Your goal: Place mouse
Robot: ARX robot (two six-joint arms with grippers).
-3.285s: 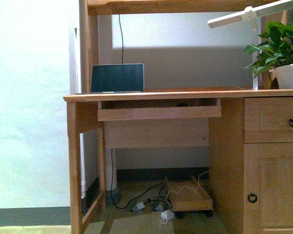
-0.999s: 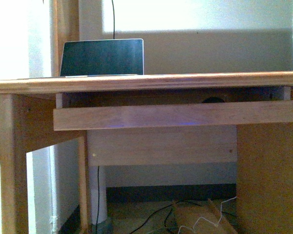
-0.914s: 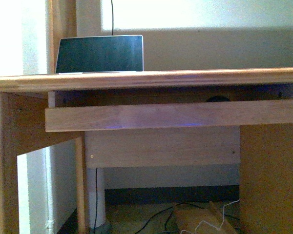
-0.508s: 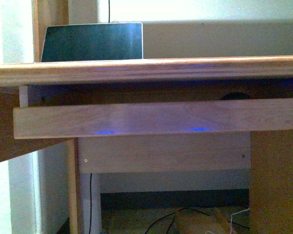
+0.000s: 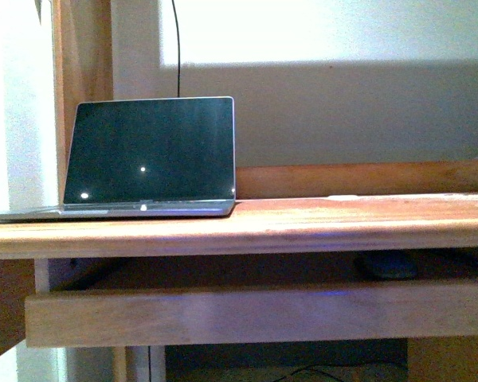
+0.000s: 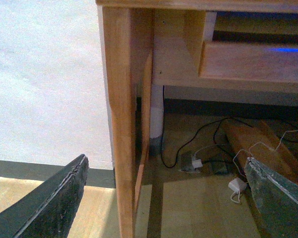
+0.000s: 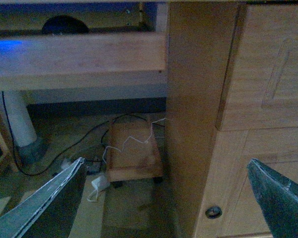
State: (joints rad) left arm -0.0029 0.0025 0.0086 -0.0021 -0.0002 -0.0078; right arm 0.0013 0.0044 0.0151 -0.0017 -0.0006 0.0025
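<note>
Open laptop [image 5: 147, 155] on desk [image 5: 303, 227], mouse [image 5: 386, 267] on tray [image 5: 247, 314] below

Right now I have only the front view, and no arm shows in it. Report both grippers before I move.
Observer: In the left wrist view the left gripper is open and holds nothing. It points toward a desk leg.
Operator: Now the right one.
Observer: The right gripper is also open and holds nothing. It faces the upright panel beside the cupboard door.
Operator: Tell me what lies under the desk.
Observer: A low wooden trolley stands on the floor there, with white cables beside it.
</note>
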